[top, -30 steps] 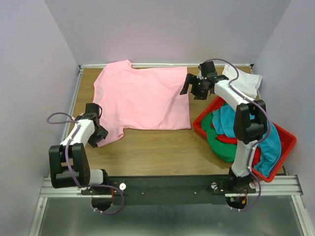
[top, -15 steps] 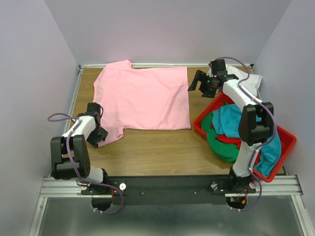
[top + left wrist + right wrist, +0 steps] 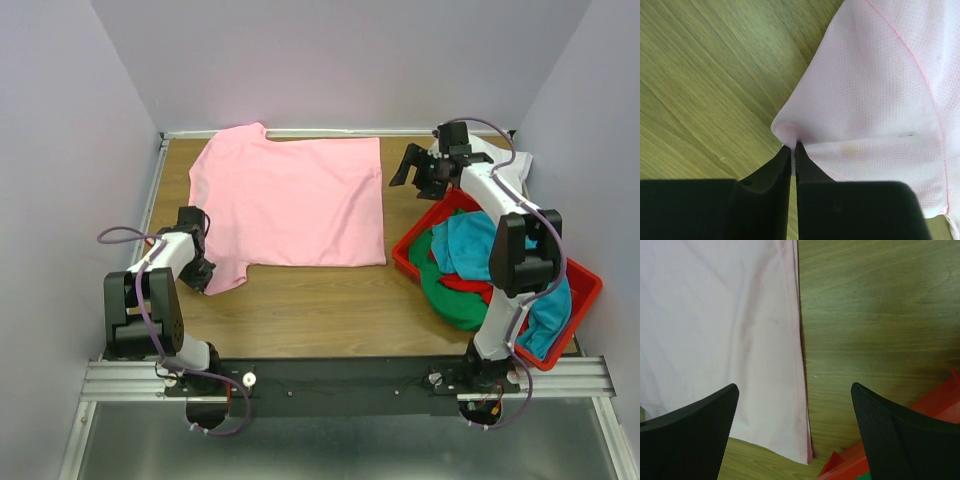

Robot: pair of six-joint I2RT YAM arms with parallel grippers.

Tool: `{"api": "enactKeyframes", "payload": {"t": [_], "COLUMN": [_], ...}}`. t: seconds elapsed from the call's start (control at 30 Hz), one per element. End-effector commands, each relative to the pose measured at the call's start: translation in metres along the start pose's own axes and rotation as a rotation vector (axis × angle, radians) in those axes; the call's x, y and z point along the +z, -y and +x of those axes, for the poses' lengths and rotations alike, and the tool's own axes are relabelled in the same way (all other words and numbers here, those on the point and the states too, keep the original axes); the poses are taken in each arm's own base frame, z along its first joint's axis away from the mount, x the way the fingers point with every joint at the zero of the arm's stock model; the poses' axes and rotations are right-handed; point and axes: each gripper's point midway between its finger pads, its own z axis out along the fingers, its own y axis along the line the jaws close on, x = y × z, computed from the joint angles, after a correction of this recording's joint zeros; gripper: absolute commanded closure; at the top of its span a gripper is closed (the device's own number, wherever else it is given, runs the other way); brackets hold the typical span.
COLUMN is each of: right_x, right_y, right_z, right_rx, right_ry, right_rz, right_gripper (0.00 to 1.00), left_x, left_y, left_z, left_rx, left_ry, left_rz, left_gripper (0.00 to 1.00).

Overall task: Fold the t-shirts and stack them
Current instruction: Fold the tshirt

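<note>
A light pink t-shirt (image 3: 290, 200) lies spread flat across the back of the wooden table (image 3: 330, 310). My left gripper (image 3: 200, 270) is at its near left sleeve. In the left wrist view the gripper (image 3: 792, 146) is shut, pinching a fold of the pink sleeve (image 3: 880, 90). My right gripper (image 3: 412, 172) hovers open just right of the shirt's right hem. In the right wrist view the gripper (image 3: 794, 387) holds nothing, with the hem (image 3: 799, 340) below it. A white t-shirt (image 3: 505, 170) lies at the back right. Teal (image 3: 470, 245), green (image 3: 445, 290) and red (image 3: 465, 283) shirts are heaped in the bin.
A red plastic bin (image 3: 585, 290) stands at the right, its corner (image 3: 940, 400) showing in the right wrist view. Purple walls close in the table on three sides. Bare wood shows along the near edge between the arms.
My left gripper has closed on the pink sleeve's edge. The right gripper has moved right and back, off the shirt's hem, staying open.
</note>
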Motion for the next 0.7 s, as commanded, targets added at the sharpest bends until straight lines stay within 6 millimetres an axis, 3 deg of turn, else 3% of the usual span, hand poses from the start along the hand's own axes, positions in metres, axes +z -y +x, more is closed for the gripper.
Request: {"api": "enactKeyframes", "payload": {"t": [0.0,0.1,0.2,0.43,0.53,0.67], "right_x": [-0.020,-0.023,-0.021,-0.024,-0.022,-0.020], "right_y": [-0.019,-0.027,-0.039,-0.065,-0.059,-0.030], "right_z": [0.004,0.018,0.053,0.115,0.136,0.156], "right_rx": [-0.118,-0.172,-0.219,-0.306,-0.279,-0.235], "right_ry": [0.015,-0.007,-0.079,-0.197,-0.239,-0.261], "right_rz": [-0.064,-0.080,-0.080,-0.063,-0.011,0.117], "right_gripper": [0.00,0.00,0.00,0.04,0.08,0.16], "left_x": [-0.002,-0.008,-0.017,-0.034,-0.038,-0.047], "left_y": [0.001,0.003,0.011,0.024,0.026,0.027], "left_z": [-0.014,-0.024,-0.038,-0.059,-0.064,-0.070], "left_rx": [0.017,0.038,0.037,0.062,0.084,0.100], "left_ry": [0.050,0.089,0.129,0.199,0.225,0.262], "left_rz": [0.000,0.013,0.051,0.123,0.142,0.178], "left_gripper": [0.94,0.96,0.99,1.00,1.00,1.00]}}
